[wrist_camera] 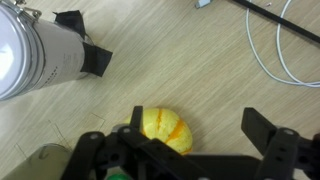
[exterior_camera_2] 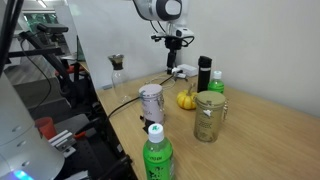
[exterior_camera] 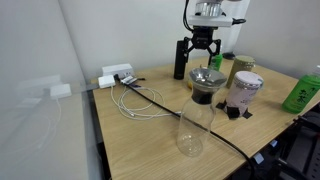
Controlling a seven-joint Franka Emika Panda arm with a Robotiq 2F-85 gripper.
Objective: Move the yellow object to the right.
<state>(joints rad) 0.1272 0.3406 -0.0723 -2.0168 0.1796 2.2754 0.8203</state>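
The yellow object [wrist_camera: 165,128] is a small ribbed yellow-orange pumpkin shape lying on the wooden table. In an exterior view it [exterior_camera_2: 186,99] sits between the pale pink canister and the olive-green canister. My gripper [wrist_camera: 180,142] is open and empty, well above the table. In the wrist view the yellow object lies between the fingers, nearer the left one. The gripper also shows in both exterior views [exterior_camera: 203,46] [exterior_camera_2: 177,41]. The yellow object is partly hidden in the exterior view with the clear glass bottle [exterior_camera: 195,122].
A black bottle [exterior_camera_2: 204,73] and a green bottle [exterior_camera_2: 215,82] stand behind the yellow object. Another green bottle [exterior_camera_2: 156,155] stands at the near edge. A white cable [wrist_camera: 285,50], a black cable [exterior_camera: 165,103] and a power strip [exterior_camera: 117,75] lie on the table.
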